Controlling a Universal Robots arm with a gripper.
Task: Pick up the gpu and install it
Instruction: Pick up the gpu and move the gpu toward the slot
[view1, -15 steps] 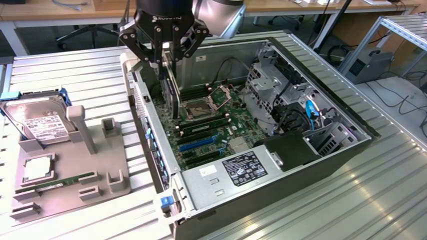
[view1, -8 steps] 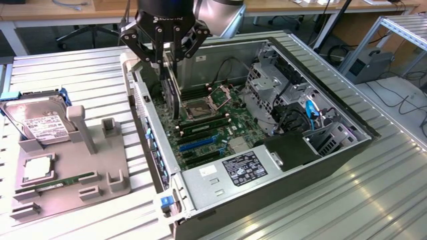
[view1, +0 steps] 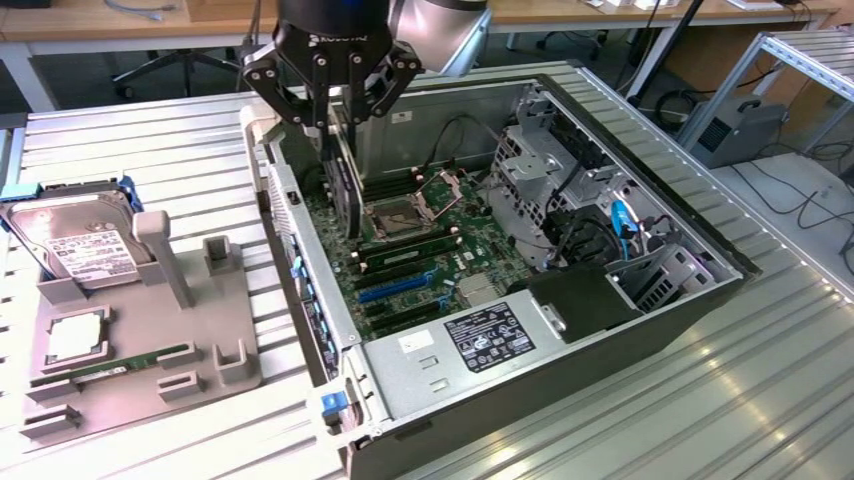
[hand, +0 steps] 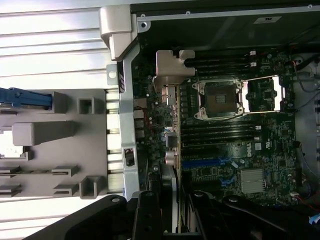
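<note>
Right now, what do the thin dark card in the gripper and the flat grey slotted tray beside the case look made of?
The thin dark card: matte printed circuit board; its bent end bracket looks like dull sheet metal. The flat grey slotted tray: probably plastic, given matte moulded blocks.

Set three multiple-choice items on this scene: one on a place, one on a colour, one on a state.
1. The hard drive lies:
A. in the tray at the exterior view's left
B. on the floor
C. in a drawer

2. The motherboard is:
A. red
B. white
C. green

3. The gripper is:
A. open and empty
B. shut on the gpu
C. shut on a cable

Answers:
1 A: the drive stands in the tray's far corner.
2 C: the board's surface shows green in both views.
3 B: the card hangs upright between the fingers, above the motherboard.
</note>
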